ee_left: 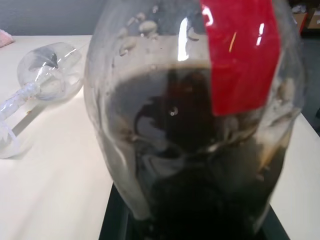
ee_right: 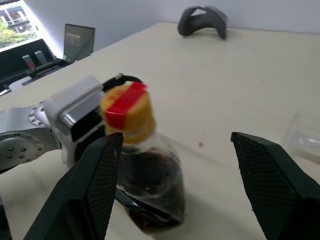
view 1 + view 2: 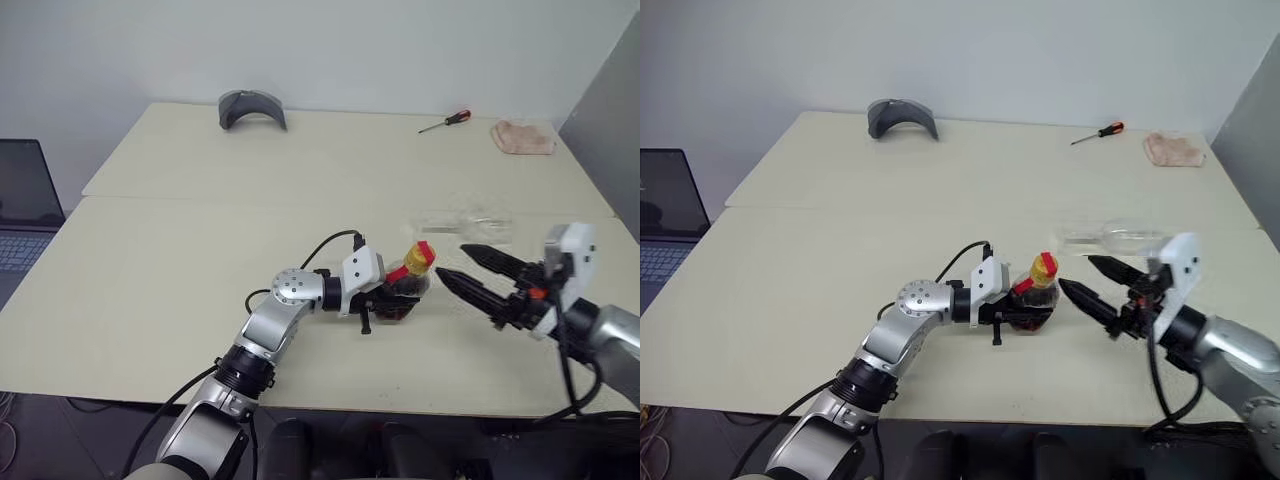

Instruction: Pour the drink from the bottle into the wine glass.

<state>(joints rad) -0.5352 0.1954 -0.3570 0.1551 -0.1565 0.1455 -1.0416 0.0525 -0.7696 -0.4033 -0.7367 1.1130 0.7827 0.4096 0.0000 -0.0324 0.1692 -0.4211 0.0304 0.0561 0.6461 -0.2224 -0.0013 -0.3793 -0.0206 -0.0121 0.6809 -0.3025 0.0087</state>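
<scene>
You have one bottle [image 3: 408, 288] on the desk [image 3: 180, 270], standing close to the near edge and slightly right of the middle, and your left hand [image 3: 392, 298] is clamped tight around its round body, reaching in from the left side. The bottle leans a little, its yellow cap with the red strip [image 3: 421, 256] tilted toward the right edge of the desk. The drink [image 1: 200, 165] fills the lower part of the body, dark brown, with drops clinging to the clear wall above it, and the cap is on. You have one wine glass [image 3: 470, 226], and it is lying on its side on the desk just behind the bottle, toward the right edge; the left wrist view shows its bowl [image 1: 50, 70] and stem down flat on the surface. Your right hand [image 3: 458, 263] hovers just right of the bottle with its two black fingers [image 2: 95, 185] spread wide, one on each side of the cap in the right wrist view, gripping nothing. Along the far edge you have three other things: one grey curved object [image 3: 252, 108] toward the left, one red-handled screwdriver [image 3: 446, 121] and one pinkish cloth [image 3: 523, 137] by the far right corner. One laptop [image 3: 25, 205] sits off the left edge of the desk.
</scene>
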